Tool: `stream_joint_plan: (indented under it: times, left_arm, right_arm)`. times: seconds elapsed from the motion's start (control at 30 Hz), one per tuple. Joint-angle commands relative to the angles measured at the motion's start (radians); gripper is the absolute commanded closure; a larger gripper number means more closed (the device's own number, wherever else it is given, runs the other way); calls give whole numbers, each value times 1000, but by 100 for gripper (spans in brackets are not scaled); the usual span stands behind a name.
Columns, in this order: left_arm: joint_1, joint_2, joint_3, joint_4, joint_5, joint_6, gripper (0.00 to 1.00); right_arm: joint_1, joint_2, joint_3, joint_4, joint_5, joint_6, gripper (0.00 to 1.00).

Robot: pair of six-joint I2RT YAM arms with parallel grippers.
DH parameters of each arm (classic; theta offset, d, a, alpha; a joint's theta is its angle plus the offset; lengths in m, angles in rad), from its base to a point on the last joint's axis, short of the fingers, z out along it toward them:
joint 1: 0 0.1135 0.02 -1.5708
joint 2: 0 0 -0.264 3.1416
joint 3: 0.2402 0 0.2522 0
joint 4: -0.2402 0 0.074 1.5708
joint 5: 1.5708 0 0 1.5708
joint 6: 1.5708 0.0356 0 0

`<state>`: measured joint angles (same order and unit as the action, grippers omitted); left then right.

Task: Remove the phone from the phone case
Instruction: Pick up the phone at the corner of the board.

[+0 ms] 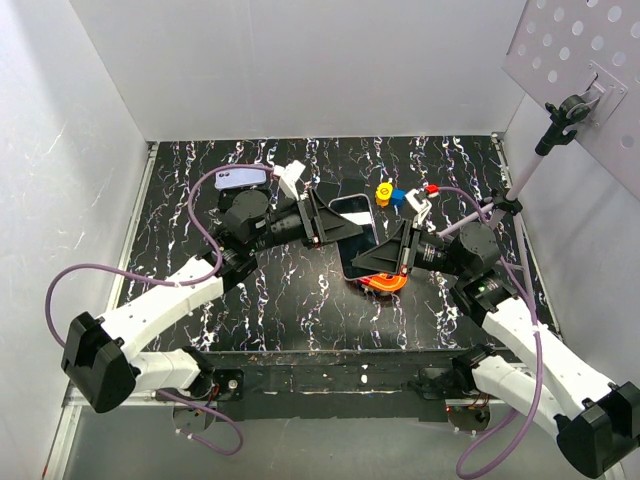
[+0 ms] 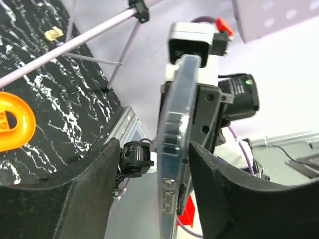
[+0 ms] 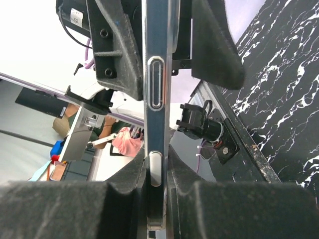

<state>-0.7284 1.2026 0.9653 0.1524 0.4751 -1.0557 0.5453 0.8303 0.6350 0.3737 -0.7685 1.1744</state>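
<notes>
Now, right tool [image 3: 157, 172] clenched on the phone's [image 1: 355, 218] near edge, held aloft above mid-tabletop [image 1: 290, 290]; left tool [image 2: 155, 159] straddles the far end, unclamped. Stiff, slick, fragile: I'd peel the springy clear phone case [image 2: 172, 149] from a corner.

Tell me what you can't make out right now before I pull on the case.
- Top view: the left gripper and right gripper cover both sides of the phone; whether the case is loosening is unreadable.
- Left wrist: phone edge-on, bottom cut off by the frame; screen and back unseen.
- Right wrist: near end buried between the fingers.
- Top view: orange ring half under the right gripper.
</notes>
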Motion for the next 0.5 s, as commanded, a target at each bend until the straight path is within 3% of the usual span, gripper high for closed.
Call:
stream_joint_plan:
  times: [0.0,0.07,0.17,0.3,0.47]
  left_arm:
    - [3,-3,-25,231,114,-81,51]
    - [4,9,-20,268,132,-98,65]
    - [4,37,16,273,177,-90,100]
    - [26,23,72,178,217,-1,100]
    - [121,18,102,139,328,-15,100]
  right_arm:
    - [1,-10,-6,223,-49,62,99]
    - [4,-11,-15,223,-46,56,99]
    - [5,-3,-3,177,-66,19,99]
    - [5,-43,52,-94,-51,-165,64]
    - [4,-43,91,-277,-138,-275,48]
